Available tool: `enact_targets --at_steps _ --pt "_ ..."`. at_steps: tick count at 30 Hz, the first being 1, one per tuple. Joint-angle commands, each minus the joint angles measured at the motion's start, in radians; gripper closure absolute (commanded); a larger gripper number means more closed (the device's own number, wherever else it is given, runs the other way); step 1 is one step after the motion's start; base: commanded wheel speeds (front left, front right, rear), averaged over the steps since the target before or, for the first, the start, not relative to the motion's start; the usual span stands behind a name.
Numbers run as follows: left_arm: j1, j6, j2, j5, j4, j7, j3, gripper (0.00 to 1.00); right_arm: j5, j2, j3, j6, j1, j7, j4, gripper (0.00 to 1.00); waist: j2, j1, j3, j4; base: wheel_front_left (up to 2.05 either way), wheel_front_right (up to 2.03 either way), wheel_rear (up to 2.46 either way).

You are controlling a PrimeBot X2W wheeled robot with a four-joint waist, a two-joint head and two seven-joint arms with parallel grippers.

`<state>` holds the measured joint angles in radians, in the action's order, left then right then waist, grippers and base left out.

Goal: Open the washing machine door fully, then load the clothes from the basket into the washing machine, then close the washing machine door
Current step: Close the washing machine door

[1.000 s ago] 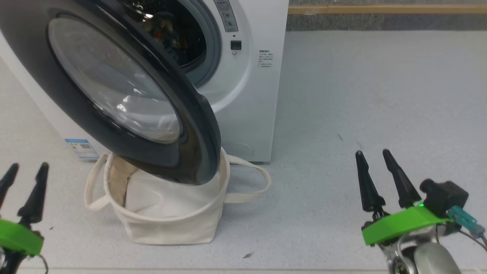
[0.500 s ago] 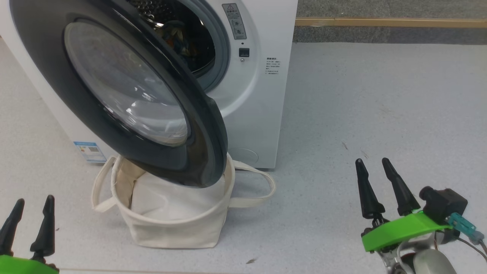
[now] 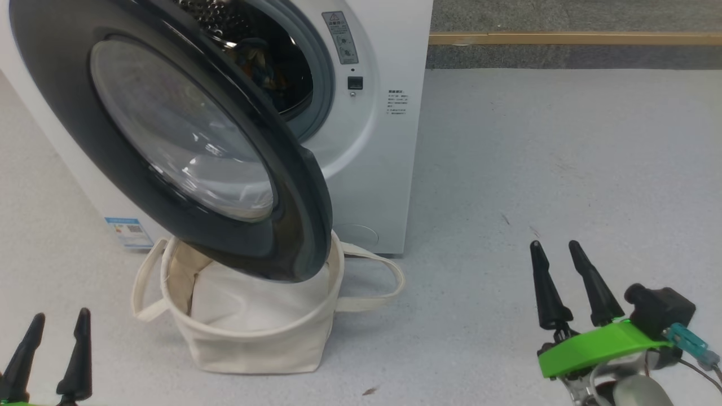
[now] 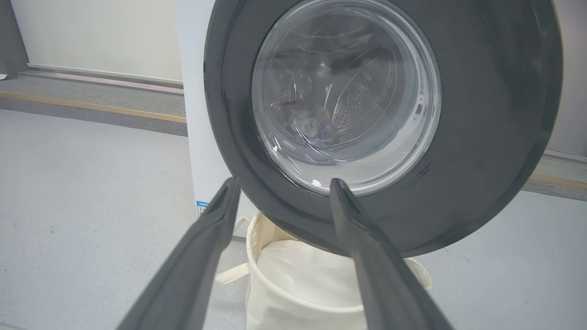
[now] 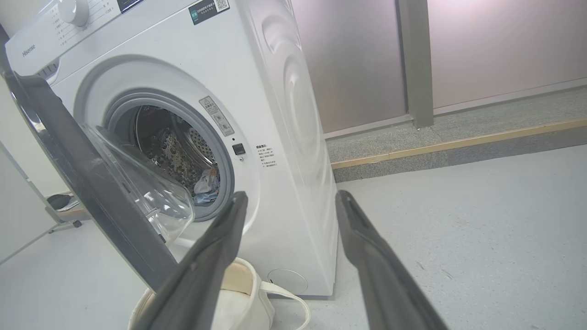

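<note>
White washer: the washing machine (image 3: pixel 378 169) is being seen standing on the pale grey floor (image 3: pixel 536 141), with its round mouth being shown uncovered and a blue sticker (image 3: pixel 127 228) being shown low on its front, at the left.
Door: the washing machine door (image 3: pixel 175 135) is being seen swung out from the left side of the mouth, partway open. Its glossy black rim is being shown hanging over the top of the basket, and whether the two are touching cannot be told.
Clothes: the clothes (image 3: pixel 256 56) are being seen inside the steel drum as a small blue and orange-brown heap, which the right wrist view is showing low in the drum.
Basket: the basket (image 3: pixel 254 344) is being seen on the floor just in front of the washer, under the lower edge of the door, with a loop handle being shown drooping at each side.
Sheet: a plain white sheet (image 3: pixel 242 301) is being seen lying in the basket.
Left gripper: the left gripper (image 3: pixel 61 316) is being held low at the lower left of the head view, apart from the basket and pointed at the door. Its jaws are being held spread with nothing between them.
Right gripper: the right gripper (image 3: pixel 554 245) is being held over bare floor, well apart from the washer and pointed towards its right side edge. Its jaws are being held spread and are gripping nothing.
</note>
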<state>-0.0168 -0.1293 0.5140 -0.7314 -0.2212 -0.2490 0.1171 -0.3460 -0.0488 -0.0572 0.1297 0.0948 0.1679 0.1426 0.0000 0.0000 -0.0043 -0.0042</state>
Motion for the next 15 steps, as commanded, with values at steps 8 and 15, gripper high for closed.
enact_targets --at_steps 8,15 --pt "-0.071 -0.001 0.041 0.020 0.038 -0.013 -0.017 0.00 -0.014 -0.001 -0.006 0.001 0.004 0.021 -0.029 0.00 0.0000 0.0000 0.003 0.009 0.00 0.00 0.00" --pt "-0.090 -0.001 0.046 0.023 0.037 -0.013 0.008 0.00 -0.015 -0.001 0.009 0.001 -0.008 0.023 -0.025 0.00 0.0000 0.0000 0.002 0.009 0.00 0.00 0.00"
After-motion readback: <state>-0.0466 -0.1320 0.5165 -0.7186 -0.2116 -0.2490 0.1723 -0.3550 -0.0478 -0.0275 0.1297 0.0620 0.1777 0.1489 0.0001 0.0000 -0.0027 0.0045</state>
